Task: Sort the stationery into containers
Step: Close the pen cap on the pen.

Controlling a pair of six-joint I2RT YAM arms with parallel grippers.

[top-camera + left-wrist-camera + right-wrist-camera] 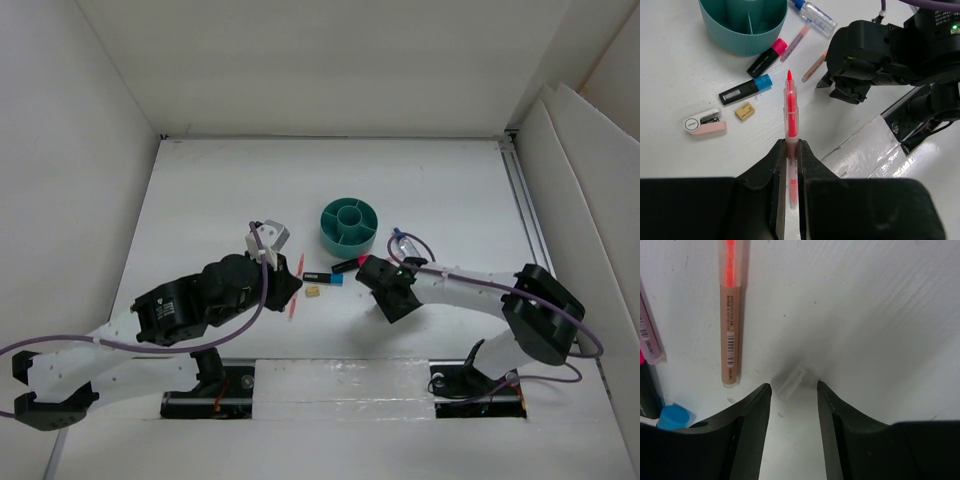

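The left gripper [791, 148] is clamped on a red pen [790, 115], jaws pressed against the barrel and the tip pointing toward the teal organizer [742, 35] (I cannot tell whether the pen is off the table). Near the organizer's wall lie 2 black markers, the pink-ended marker [766, 58] and the blue-ended marker [746, 90]. A tan block [745, 111] and a pink-and-white stapler sit just beside the blue-ended one. A clear bottle [815, 14] and a thin pink pen [795, 43] lie on the organizer's right. The right gripper [793, 389] is low over the table [220, 190], its fingers apart on either side of 1 small clear cap [792, 382], with a thin orange pen [730, 315] near it.
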